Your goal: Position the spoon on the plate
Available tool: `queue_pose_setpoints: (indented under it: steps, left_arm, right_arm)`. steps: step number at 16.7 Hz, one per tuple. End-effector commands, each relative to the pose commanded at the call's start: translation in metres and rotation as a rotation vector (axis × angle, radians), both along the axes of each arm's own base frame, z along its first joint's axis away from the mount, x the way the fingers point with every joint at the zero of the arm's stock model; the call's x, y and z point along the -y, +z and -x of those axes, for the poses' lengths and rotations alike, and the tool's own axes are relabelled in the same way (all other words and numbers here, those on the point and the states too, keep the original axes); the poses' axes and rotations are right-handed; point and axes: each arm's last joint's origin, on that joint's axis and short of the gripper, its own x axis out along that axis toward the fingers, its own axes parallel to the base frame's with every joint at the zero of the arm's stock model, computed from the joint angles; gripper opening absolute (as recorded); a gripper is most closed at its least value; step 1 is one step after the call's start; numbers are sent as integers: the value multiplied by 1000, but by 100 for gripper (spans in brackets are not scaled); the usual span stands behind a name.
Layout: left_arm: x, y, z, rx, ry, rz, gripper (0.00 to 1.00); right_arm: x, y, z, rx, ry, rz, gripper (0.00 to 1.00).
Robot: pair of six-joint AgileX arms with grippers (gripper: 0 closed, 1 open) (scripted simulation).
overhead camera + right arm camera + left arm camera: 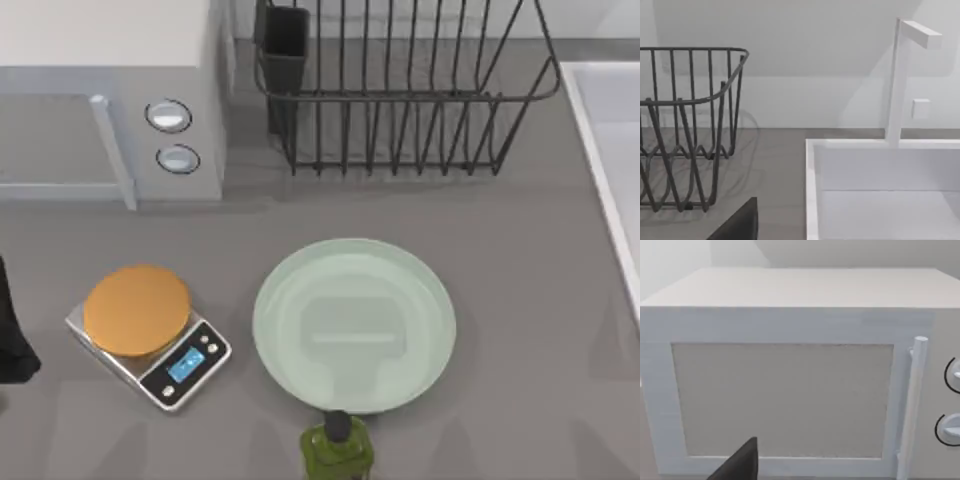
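— Right, sitting mid-table: the plate (354,325), just R of scale (150,335), green bottle (338,450) overlapping its near rim.
— And L gripper (740,462)?
— Idling at table's L edge, facing microwave (782,390); grip: can't tell. R gripper (740,222) facing sink (880,190), likewise can't tell.

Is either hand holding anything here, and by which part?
Cannot be told for sure: the left hand faces the microwave, the right hand the sink, with nothing seen in either. The plate lies bare.
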Motion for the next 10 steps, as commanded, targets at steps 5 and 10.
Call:
queue_pose_setpoints:
  steps: [5,10]
  left_arm:
    - [-3,8,-1,-73,22,-65,100]
    - [-14,29,-15,-448,30,-342,100]
  right_arm:
    - [0,0,0,0,0,0,100]
    - [0,0,0,0,0,0,100]
